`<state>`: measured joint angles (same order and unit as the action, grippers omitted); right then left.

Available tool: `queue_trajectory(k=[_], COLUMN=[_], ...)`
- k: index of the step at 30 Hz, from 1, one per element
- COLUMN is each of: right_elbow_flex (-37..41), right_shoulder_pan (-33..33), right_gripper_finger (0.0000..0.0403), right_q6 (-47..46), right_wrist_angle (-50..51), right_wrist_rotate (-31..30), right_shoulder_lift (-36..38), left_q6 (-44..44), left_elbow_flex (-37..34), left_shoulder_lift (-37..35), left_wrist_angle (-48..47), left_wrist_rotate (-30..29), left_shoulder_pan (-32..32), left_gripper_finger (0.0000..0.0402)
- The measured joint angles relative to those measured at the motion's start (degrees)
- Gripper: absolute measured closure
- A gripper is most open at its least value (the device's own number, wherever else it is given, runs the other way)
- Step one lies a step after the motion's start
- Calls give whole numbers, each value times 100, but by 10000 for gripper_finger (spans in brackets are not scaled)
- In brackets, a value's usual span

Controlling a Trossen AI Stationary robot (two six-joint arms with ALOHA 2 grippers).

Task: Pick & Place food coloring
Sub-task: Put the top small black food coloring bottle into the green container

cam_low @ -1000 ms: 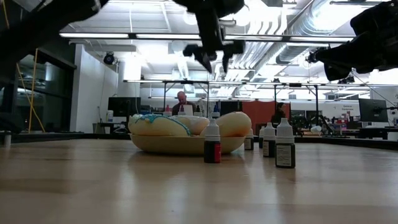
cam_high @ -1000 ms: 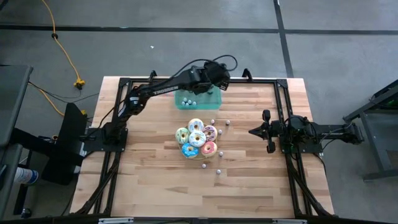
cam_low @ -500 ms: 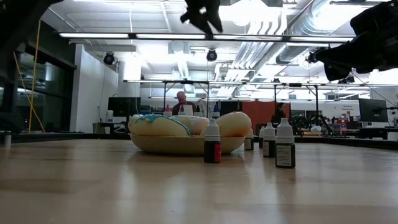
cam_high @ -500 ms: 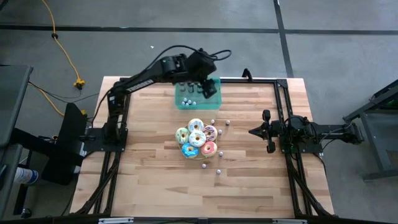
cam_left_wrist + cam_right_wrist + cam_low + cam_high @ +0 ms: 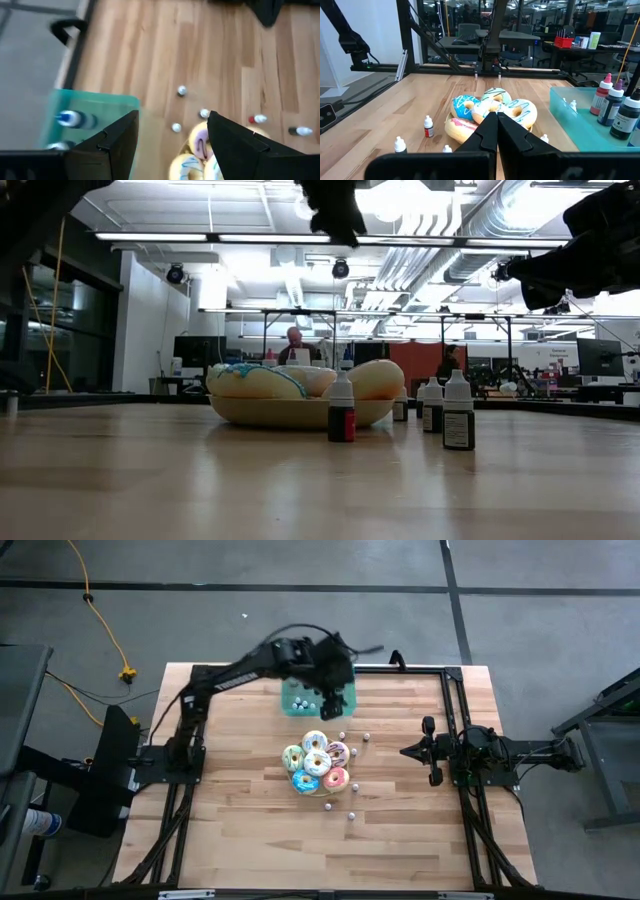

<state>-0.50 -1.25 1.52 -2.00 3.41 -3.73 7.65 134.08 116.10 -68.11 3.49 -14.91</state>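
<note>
Left end effector point(image 5: 172, 145) released, empty | over teal tray point(image 5: 345, 697) | labels unreadable

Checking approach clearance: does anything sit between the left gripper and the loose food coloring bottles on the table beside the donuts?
Nothing visible does. The left gripper, fingers apart and empty, hangs above the teal tray's edge; six loose bottles stand on bare wood beyond it, next to the donuts.

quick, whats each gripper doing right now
left gripper: open, holding nothing, above the teal tray.
right gripper: shut, holding nothing, waiting at the table's right side.
</note>
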Motion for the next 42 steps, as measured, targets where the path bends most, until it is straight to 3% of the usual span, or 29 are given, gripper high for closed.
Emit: queue_trajectory(k=[9, 18, 24, 42], right_elbow_flex=[1, 1, 1, 0], right_shoulder_pan=[0, 1, 0, 1], right_gripper_finger=[402, 402, 402, 402], right_q6=[-1, 0, -1, -1], right_wrist_angle=[-11, -24, -27, -39], right_wrist_rotate=[1, 3, 3, 3], right_shoulder_lift=[0, 0, 0, 0], left_q6=[285, 1736, 1924, 2062], left_elbow_flex=[-7, -4, 2, -2], left_shoulder_lift=[674, 1259, 1576, 2291], left_wrist_angle=[-290, -635, -643, -371], left_wrist_rotate=[0, 229, 466, 301], left_shoulder_pan=[180, 191, 180, 178], left_gripper_finger=[176, 177, 177, 177])
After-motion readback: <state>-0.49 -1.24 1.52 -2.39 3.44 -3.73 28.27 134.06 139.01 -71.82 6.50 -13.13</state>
